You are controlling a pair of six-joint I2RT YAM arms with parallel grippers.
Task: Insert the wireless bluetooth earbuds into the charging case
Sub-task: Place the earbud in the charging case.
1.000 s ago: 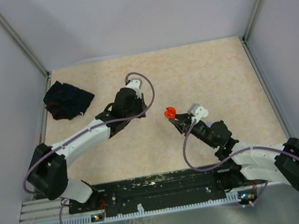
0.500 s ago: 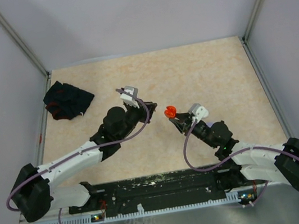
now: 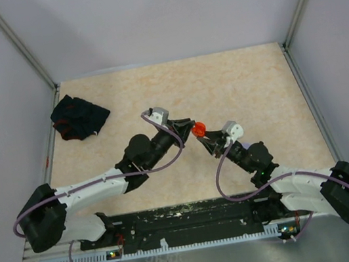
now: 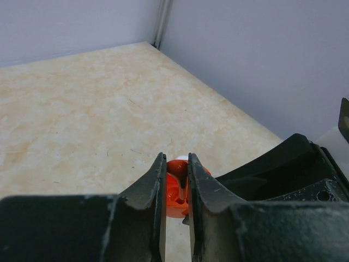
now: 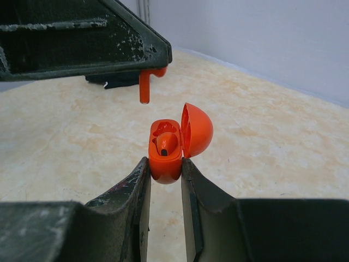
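Note:
My right gripper (image 5: 164, 161) is shut on the lower half of the orange charging case (image 5: 164, 170), held upright above the table with its lid (image 5: 197, 130) swung open to the right. One orange earbud (image 5: 167, 143) sits in a slot of the case. My left gripper (image 5: 150, 68) hangs just above and left of the case, shut on a second orange earbud (image 5: 144, 87) whose stem points down, apart from the case. In the left wrist view the earbud (image 4: 180, 188) shows between the fingertips (image 4: 159, 164), with the case (image 4: 175, 206) right behind. From above, both grippers (image 3: 187, 127) (image 3: 204, 135) meet at the case (image 3: 198, 128).
A crumpled black cloth with red marks (image 3: 79, 116) lies at the table's far left. Grey walls and metal frame posts (image 3: 19, 49) close in the beige tabletop (image 3: 247, 86). The black base rail (image 3: 188, 218) runs along the near edge.
My left arm has swung from the left-middle of the table toward the centre, bringing its gripper and earbud up to the open case. The right arm and case have barely moved.

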